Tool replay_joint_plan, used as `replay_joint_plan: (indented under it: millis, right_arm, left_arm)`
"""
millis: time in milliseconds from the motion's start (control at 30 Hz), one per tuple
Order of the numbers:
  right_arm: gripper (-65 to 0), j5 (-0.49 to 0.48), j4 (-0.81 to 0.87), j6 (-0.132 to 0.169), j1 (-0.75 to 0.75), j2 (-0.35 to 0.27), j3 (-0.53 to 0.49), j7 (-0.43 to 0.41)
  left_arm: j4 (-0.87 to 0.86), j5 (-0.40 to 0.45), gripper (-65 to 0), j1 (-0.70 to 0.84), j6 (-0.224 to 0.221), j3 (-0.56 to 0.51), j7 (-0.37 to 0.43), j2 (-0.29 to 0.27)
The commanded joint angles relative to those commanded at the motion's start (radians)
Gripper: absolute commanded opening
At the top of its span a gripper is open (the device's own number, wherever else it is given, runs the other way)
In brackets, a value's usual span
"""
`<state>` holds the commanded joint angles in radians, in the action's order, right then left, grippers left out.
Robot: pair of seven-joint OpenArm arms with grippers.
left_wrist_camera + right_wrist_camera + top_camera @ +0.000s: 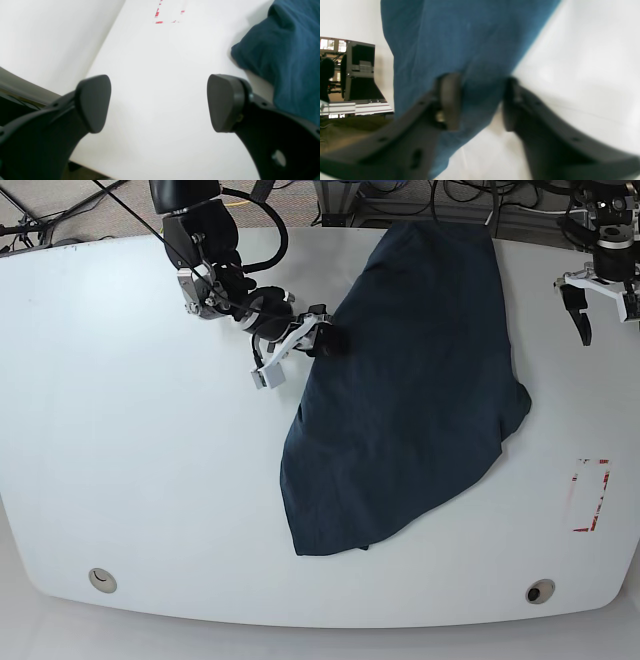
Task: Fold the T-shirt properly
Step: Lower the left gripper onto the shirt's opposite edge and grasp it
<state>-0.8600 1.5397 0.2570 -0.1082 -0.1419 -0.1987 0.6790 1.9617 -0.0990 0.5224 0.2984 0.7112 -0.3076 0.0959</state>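
Observation:
The dark navy T-shirt [420, 380] lies spread and rumpled across the middle of the white table [150, 480], running from the far edge down toward the near side. My right gripper [325, 340] is at the shirt's left edge. In the right wrist view the T-shirt [457, 37] cloth passes between the parted fingers of the right gripper [480, 100], which are not pressed together. My left gripper [605, 320] hangs open above bare table at the far right, apart from the shirt. Seen from the left wrist, the left gripper [158, 102] holds nothing and the T-shirt [287, 50] lies to its right.
A red-marked rectangle [590, 495] is on the table near the right side, also seen as red marks [170, 12] ahead of the left gripper. Two round holes [100, 580] [540, 592] sit by the near edge. Black equipment [360, 72] stands beyond the table.

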Motion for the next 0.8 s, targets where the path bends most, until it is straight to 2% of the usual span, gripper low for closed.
replay_joint_plan:
  millis: [67,100,200,367,600,800]
  right_arm:
    - [-61.5,0.000,0.000,0.000,0.014,-0.002,0.000,0.000]
    - [-62.6,0.000,0.000,0.000,0.014,-0.003,0.000,0.000]
    - [-64.4,0.000,0.000,0.000,0.011,-0.018,-0.003,0.000]
    - [-65.0,0.000,0.003,0.000,0.009,-0.021,-0.003,0.000]
    - [-65.0,0.000,0.006,0.000,0.009,-0.041,-0.003,0.000]
    - [-65.0,0.000,0.006,0.000,0.009,-0.043,0.000,0.000]
  left_arm:
    - [-0.002,0.000,-7.6,-0.069,0.000,0.005,-0.095,0.000]
    - [-0.002,0.000,-7.6,-0.097,0.000,0.005,-0.132,0.000]
    - [-0.003,0.000,-7.6,-0.167,0.000,0.000,-0.267,0.000]
    - [-0.009,0.000,-7.6,-0.262,0.000,-0.075,-0.387,0.003]
    - [-0.064,0.002,-7.6,-0.328,0.000,-0.212,-0.407,0.003]
    - [-0.244,0.002,-8.1,-0.411,-0.002,-0.221,-0.402,0.003]
